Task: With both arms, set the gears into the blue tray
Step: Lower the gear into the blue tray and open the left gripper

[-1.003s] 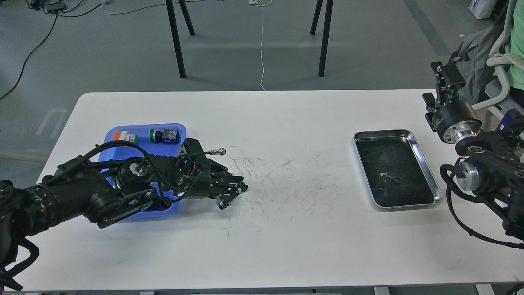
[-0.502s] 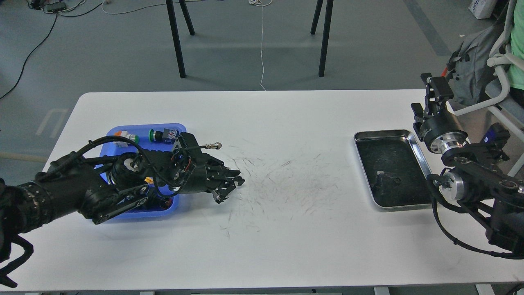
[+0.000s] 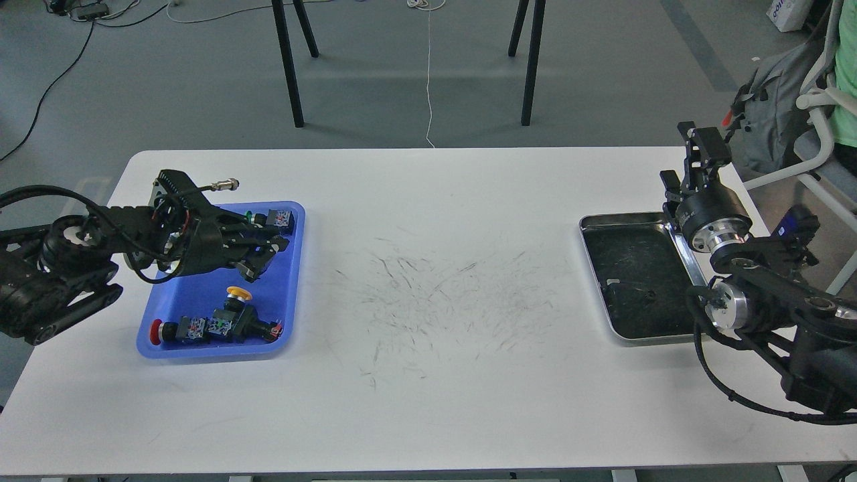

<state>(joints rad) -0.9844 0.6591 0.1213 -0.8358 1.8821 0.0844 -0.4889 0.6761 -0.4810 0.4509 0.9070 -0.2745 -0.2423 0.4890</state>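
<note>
**Left tool over the blue tray, right tool beside the steel one**

While our left tool [image 3: 258, 258] hangs low over the blue tray [image 3: 201, 298], its fingers sit dark and close; we cannot tell whether they pinch a gear. Below it lie glossy push-button switches [image 3: 214, 327] with red and yellow caps. Rightward, the white desk [image 3: 435, 375] is scuffed with fine dark scratches. Our right tool [image 3: 696, 167] stands beyond the shiny steel tray [image 3: 689, 335], fingers apart, holding nothing. Only faint marks and reflections show on its dark floor.

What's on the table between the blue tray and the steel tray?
Nothing stands there in the head view: between the blue tray and the steel tray, the white table shows only dark scuff marks.
</note>
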